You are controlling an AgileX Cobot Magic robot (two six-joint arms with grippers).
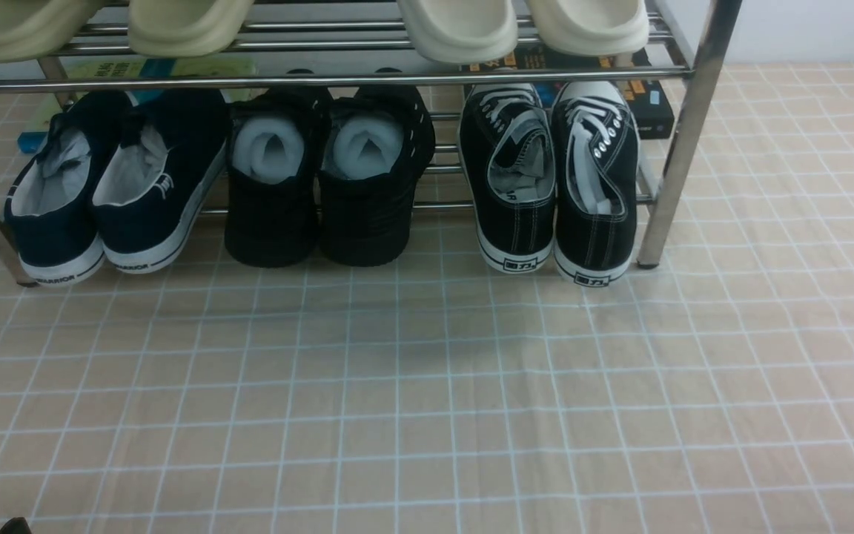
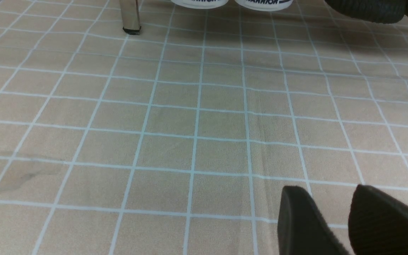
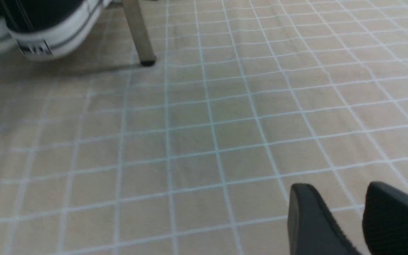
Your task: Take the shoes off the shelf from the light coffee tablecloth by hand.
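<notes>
- Sneakers [image 1: 596,237], a pair, in black canvas with white laces, stand side by side at the right end of the lower tier of the metal rack [image 1: 353,81].
- Their white toe caps point away from the camera; the heels face it, close together, tilted downward.
- White stitching runs down each black heel, and a thin dark line marks the white rubber sole.
- A small dark label with light markings sits on the back of each sole.
- The openings show pale grey lining, with the laces threaded through white-rimmed eyelets.
- Beneath the rack spreads a light tan cloth [image 1: 427,415] with a grid of thin white lines.
- The left claw [image 2: 328,189] and right claw [image 3: 340,185] each have their fingers apart, with nothing between them.
</notes>
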